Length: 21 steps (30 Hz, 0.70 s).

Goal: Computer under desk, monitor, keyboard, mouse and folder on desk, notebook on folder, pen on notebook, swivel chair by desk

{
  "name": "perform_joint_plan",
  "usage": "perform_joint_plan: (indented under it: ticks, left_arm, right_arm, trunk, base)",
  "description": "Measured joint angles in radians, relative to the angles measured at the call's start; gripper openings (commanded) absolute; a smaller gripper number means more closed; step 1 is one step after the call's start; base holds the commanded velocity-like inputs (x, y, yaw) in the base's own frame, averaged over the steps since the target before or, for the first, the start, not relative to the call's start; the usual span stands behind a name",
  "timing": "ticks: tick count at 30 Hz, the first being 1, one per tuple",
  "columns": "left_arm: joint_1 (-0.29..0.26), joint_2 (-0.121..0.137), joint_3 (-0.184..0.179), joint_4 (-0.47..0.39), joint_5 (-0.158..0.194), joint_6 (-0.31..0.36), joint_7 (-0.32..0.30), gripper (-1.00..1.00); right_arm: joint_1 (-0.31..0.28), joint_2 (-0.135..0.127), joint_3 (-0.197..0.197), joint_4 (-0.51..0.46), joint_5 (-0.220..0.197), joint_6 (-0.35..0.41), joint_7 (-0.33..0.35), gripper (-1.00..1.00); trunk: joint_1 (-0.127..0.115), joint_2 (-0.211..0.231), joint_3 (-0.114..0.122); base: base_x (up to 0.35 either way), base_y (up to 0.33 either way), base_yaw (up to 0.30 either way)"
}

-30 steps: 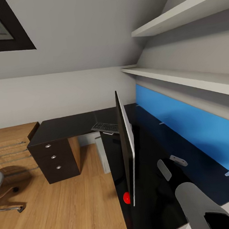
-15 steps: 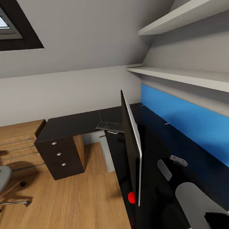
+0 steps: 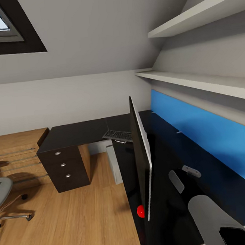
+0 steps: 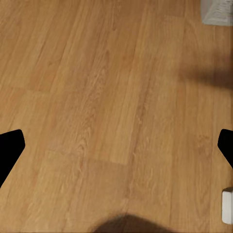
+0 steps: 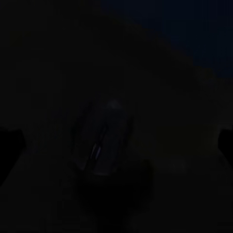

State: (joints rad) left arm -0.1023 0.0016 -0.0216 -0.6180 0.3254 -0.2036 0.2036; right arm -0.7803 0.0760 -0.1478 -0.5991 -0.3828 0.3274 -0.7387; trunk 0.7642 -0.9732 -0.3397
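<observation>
Nothing's really moved since half a second ago: mouse (image 5: 104, 141) sits on the bench (image 3: 75, 134) lengthwise right under the spread right hand (image 5: 116, 145), left hand (image 4: 116, 145) spread over floor.

Left gripper (image 4: 116, 145) fingers (image 4: 9, 148) spread wide, pointing downward; right forearm (image 3: 206, 215) low, angled forward.

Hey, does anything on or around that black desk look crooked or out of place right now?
Yes. The keyboard sits at an angle across the inner corner of the desk, one corner seeming to poke past the edge. The swivel chair stands well away from the desk, beside the wooden dresser.
</observation>
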Motion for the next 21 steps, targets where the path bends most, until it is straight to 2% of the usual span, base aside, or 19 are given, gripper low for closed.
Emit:
perform_joint_plan:
  ticks: [7,8,10,18,21]
  left_arm:
    - [0.0,0.003,0.005,-0.056,0.001,0.004,-0.001,1.0]
    - [0.001,0.007,0.009,-0.117,0.004,0.009,-0.001,1.0]
    - [0.001,0.013,0.01,-0.131,0.007,0.01,-0.001,1.0]
    - [0.002,0.029,0.011,-0.192,0.023,0.019,-0.001,1.0]
    - [0.003,0.037,0.012,-0.25,0.037,0.057,-0.001,1.0]
  right_arm:
    - [0.0,0.001,0.001,-0.014,0.0,-0.001,0.001,1.0]
    - [0.0,0.0,0.001,-0.015,0.0,0.0,0.001,1.0]
    - [0.0,0.0,0.001,-0.015,0.0,0.0,0.001,1.0]
    - [0.0,0.0,0.0,-0.015,0.0,0.0,0.001,1.0]
    - [0.0,0.0,0.0,-0.015,0.0,0.0,0.002,1.0]
  trunk:
    - [0.0,0.0,-0.001]
    - [0.0,0.0,-0.001]
    - [0.0,0.0,-0.001]
    - [0.031,-0.056,-0.026]
    - [0.042,-0.077,-0.035]
  base:
    - [0.0,0.0,0.0]
    - [0.0,0.0,0.0]
    - [0.0,0.0,0.0]
    - [0.0,0.0,0.0]
    - [0.0,0.0,0.0]
